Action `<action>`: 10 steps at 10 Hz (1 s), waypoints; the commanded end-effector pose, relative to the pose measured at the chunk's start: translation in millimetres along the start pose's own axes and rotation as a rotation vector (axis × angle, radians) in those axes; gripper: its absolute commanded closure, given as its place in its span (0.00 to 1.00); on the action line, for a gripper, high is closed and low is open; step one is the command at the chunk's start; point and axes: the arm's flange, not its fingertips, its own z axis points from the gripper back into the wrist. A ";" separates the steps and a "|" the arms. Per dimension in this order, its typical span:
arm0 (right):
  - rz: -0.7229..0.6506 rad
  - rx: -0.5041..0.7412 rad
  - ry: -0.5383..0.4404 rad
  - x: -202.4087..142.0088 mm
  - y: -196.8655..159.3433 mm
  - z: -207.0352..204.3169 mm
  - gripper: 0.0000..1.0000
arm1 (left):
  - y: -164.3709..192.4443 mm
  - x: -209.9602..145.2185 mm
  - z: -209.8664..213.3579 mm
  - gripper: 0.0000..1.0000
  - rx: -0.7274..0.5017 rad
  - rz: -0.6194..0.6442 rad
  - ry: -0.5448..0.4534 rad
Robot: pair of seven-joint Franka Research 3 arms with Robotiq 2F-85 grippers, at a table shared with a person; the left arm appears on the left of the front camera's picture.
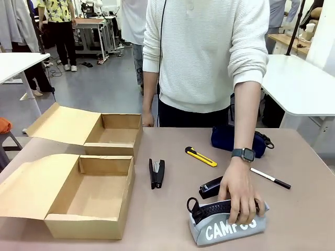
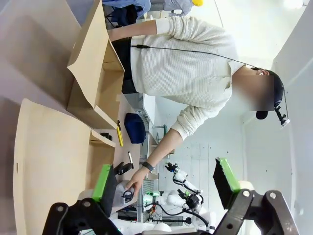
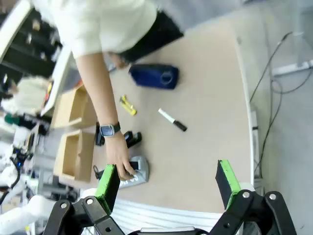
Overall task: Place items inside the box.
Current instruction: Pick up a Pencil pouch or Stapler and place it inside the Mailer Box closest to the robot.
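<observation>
Two open cardboard boxes stand at the table's left, the near box [image 1: 89, 201] and the far box [image 1: 112, 133]. To their right lie a black stapler [image 1: 156, 173], a yellow utility knife [image 1: 200, 157], a second stapler [image 1: 211, 187], a black-and-white pen [image 1: 270, 178] and a navy pouch [image 1: 235, 138]. The person's hand [image 1: 239, 196] rests on the grey "CAMPUS" pouch [image 1: 227, 224] at the front. My left gripper [image 2: 164, 181] is open and empty, high above the table's left end. My right gripper [image 3: 167, 181] is open and empty, high over the table's right side, with the grey pouch [image 3: 136, 174] far below.
The person stands at the far edge behind the items. Both boxes have lids folded out to the left, the near flap [image 1: 31, 183] reaching the table's left edge. Bare tabletop [image 1: 298, 219] lies right of the pouch. White tables stand beyond on both sides.
</observation>
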 end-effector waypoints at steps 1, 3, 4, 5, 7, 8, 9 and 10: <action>0.013 0.023 0.080 12.6 7.1 -31.4 0.00 | 0.5 -0.3 0.8 0.00 -0.011 -0.020 0.005; 0.013 0.023 0.080 12.6 7.1 -31.4 0.00 | 0.5 -0.3 0.8 0.00 -0.011 -0.020 0.005; 0.013 0.023 0.080 12.6 7.1 -31.4 0.00 | 0.5 -0.3 0.8 0.00 -0.011 -0.020 0.005; 0.012 0.018 0.065 6.8 5.7 -23.3 0.00 | 0.5 -0.3 0.8 0.00 -0.011 -0.020 0.005; 0.185 0.001 0.166 10.4 30.5 -63.5 0.00 | 0.5 -0.3 0.8 0.00 -0.011 -0.020 0.005; 0.329 0.045 0.257 13.0 48.1 -103.3 0.00 | 0.5 -0.3 0.8 0.00 -0.011 -0.020 0.005; 0.479 0.081 0.378 10.5 59.8 -150.2 0.00 | 0.5 -0.3 0.8 0.00 -0.011 -0.020 0.005; 0.645 0.144 0.549 -3.4 71.1 -197.6 0.00 | 0.5 -0.3 0.8 0.00 -0.011 -0.020 0.005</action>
